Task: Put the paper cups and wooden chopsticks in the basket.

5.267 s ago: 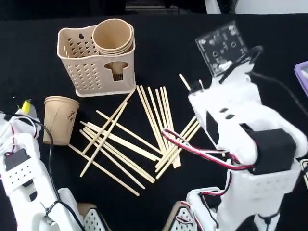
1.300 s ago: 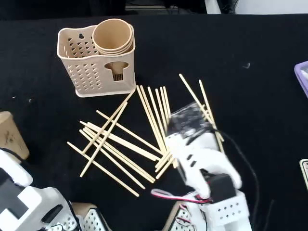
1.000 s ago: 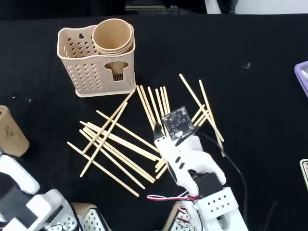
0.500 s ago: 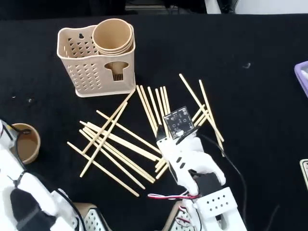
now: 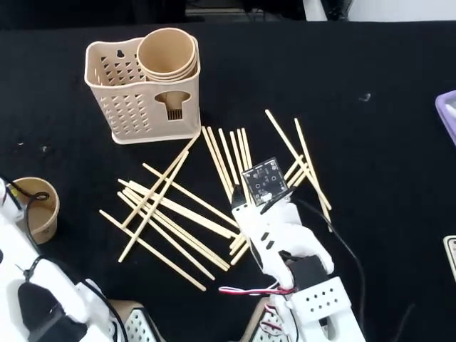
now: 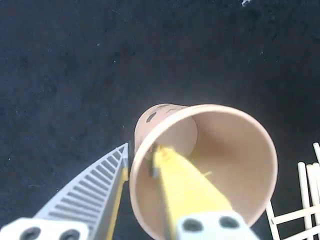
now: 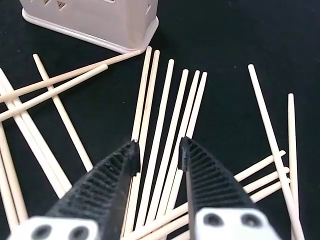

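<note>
Basket [image 5: 142, 89]: upright at the far left of the counter [image 5: 370, 142], with a nest of paper cups [image 5: 168, 53] already seated in one compartment; you can count that portion as done. Loose paper cup [image 6: 205, 165]: at the near left edge of the counter, well apart from the basket, mouth up, its wall pinched by your left hand [image 6: 140, 149], one finger inside the rim and one outside; whether it is lifted clear of the counter cannot be told. Chopsticks [image 5: 178, 214]: scattered flat on the counter in front of the basket, some crossed, some fanned side by side; none looks stowed. Right hand [image 7: 157, 150]: fingers parted, holding nothing, low over the fanned sticks near the basket's foot. Outstanding, by my estimate: the one loose cup and every chopstick, so most of the job is ahead of you.
</note>
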